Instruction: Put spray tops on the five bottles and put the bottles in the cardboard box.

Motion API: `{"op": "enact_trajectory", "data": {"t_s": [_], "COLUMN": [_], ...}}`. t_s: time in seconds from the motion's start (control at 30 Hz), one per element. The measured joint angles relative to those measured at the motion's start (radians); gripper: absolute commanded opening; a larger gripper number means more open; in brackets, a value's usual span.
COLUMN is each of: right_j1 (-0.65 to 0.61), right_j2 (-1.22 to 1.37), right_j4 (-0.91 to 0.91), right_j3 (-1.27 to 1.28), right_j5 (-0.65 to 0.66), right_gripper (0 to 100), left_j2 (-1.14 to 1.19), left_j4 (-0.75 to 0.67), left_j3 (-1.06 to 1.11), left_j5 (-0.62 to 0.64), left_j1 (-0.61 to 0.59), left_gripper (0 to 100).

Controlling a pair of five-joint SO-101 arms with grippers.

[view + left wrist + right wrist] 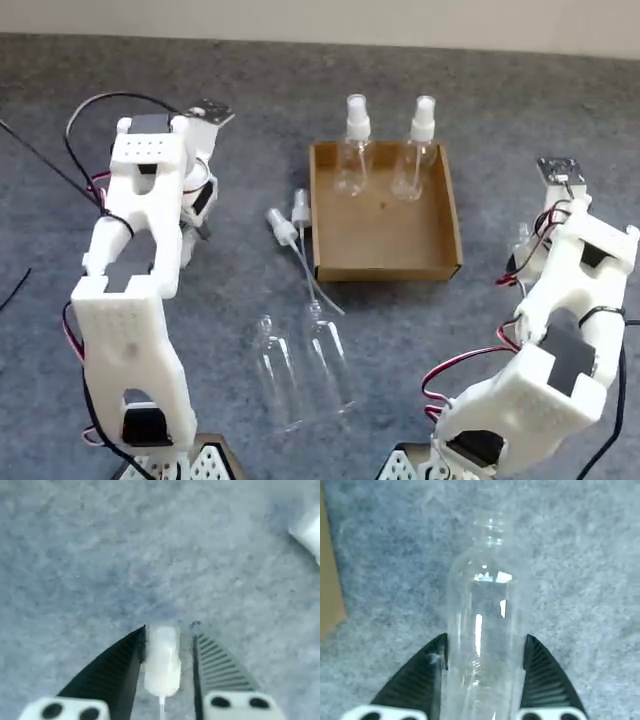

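Spray top [161,660] is between the left gripper's open fingers, its tube trailing back toward the wrist — seemingly poised for fitting. An open bottle [487,580] is held by the right gripper [486,639], neck pointing away from it, leaving the mouth free.
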Motion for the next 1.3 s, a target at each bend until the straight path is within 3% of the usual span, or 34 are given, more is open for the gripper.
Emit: {"op": "enact_trajectory", "data": {"t_s": [0.4,0.67,0.87,1.07,1.17,1.3], "right_j1": [0.014,0.014,0.014,0.015,0.015,0.020], "right_j2": [0.000,0.000,0.000,0.000,0.000,0.000], "right_j4": [0.000,0.000,0.023,0.038,0.041,0.080], "right_j3": [0.000,0.000,-0.002,-0.005,-0.006,-0.014], "right_j5": [0.044,0.046,0.046,0.052,0.052,0.052], "right_gripper": [9.2,9.2,9.2,9.2,10.4,20.6], "left_j2": [0.000,0.000,0.000,-0.012,-0.021,-0.071], "left_j4": [0.057,0.084,-0.020,-0.103,-0.103,-0.095], "left_j3": [0.006,0.012,0.143,0.229,0.224,0.221], "left_j5": [-0.083,-0.133,-0.140,-0.123,-0.098,-0.080], "left_j1": [-0.005,-0.083,-0.081,-0.069,-0.066,-0.064], "left_gripper": [16,16,16,0,0,0]}}
